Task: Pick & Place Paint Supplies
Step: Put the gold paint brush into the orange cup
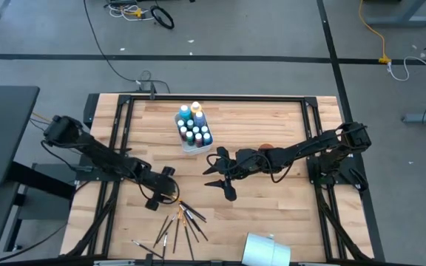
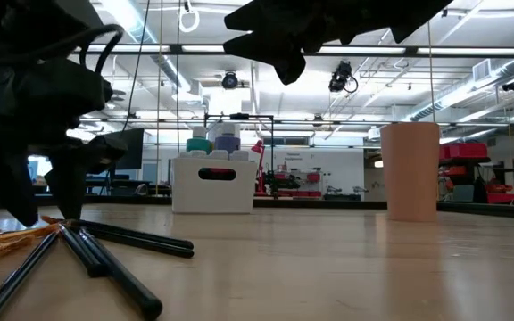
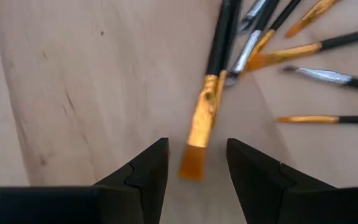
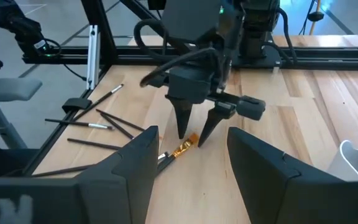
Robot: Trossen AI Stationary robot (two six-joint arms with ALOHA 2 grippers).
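Left claw (image 3: pixel 194 177) open astride flat brush (image 3: pixel 202 121)'s orange bristle tip.

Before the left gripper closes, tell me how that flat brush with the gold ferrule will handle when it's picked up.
The flat brush is thin and straight, so it is probably stiff and light. Its round handle may roll or slip if pinched off-centre. It lies between the open fingers of the left gripper, its handle running into the other brushes, so lifting may nudge them. The right gripper hangs open above the table.
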